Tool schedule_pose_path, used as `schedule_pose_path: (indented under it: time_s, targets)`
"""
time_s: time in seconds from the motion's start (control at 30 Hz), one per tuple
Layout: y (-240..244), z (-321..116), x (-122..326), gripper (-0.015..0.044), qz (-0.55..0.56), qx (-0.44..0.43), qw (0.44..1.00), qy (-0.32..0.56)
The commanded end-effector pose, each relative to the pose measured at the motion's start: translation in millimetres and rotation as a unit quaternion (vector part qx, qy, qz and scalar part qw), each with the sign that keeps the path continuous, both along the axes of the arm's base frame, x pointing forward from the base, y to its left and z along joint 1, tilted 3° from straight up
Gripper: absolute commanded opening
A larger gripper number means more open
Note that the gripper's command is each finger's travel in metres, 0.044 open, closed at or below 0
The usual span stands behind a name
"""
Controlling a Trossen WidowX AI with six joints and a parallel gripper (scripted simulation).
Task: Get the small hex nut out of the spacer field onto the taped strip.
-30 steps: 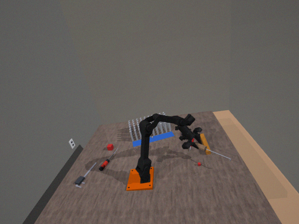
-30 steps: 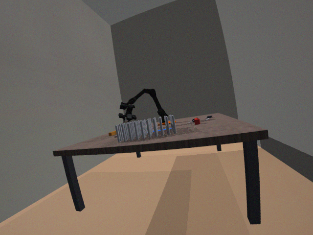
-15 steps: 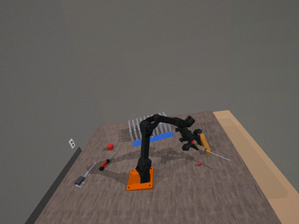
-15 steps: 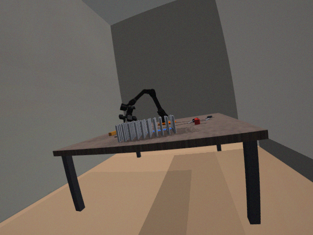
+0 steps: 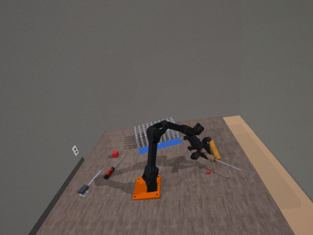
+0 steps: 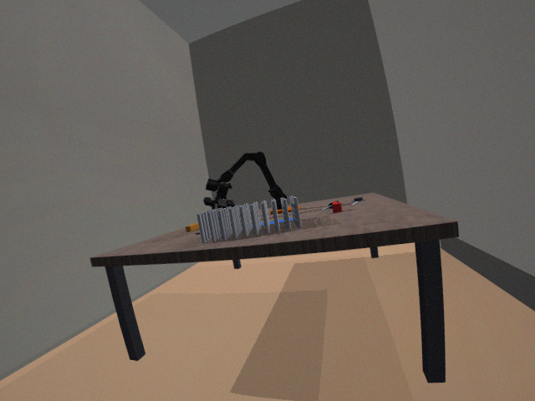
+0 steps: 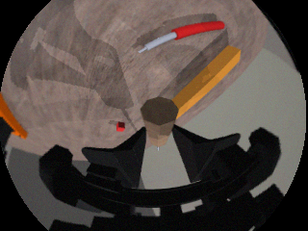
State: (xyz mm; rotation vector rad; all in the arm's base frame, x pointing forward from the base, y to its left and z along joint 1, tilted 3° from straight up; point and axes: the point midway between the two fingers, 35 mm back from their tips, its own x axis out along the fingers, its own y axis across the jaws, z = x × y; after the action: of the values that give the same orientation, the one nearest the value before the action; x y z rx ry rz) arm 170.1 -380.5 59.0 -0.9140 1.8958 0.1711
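Note:
My gripper [image 5: 205, 154] [image 7: 159, 128] is shut on the wooden handle [image 5: 211, 157] [image 7: 159, 113] of a tool, above the table's right side in the top view. Its thin metal rod [image 5: 228, 165] points away to the right, clear of the table, with its shadow below. The grey spacers [image 5: 137, 142] [image 6: 244, 220] stand upright in rows at the back. The blue taped strip [image 5: 173, 143] lies in front of them, partly hidden by the arm. A tiny light spot [image 5: 159, 143] shows at the strip's back edge; I cannot tell whether it is the nut.
A red-and-black-handled tool [image 5: 109, 172] and a grey-handled tool [image 5: 83, 189] lie left. A red-handled tool [image 7: 199, 29] lies near the yellow-orange bar [image 5: 214, 149] [image 7: 207, 82]. A red cube [image 5: 115, 154] [image 6: 336, 207] stands left; a smaller red cube [image 5: 208, 172] [image 7: 120, 126] lies right.

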Motion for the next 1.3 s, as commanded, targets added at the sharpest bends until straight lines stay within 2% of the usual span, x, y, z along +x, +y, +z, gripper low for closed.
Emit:
schedule_pose_path:
  time_s: [0.0, 1.27]
  targets:
    - [1, -4, -2, 0.0, -0.003, -0.002, 1.0, 0.003]
    - [8, -35, -5, 0.0, -0.003, -0.002, 1.0, 0.003]
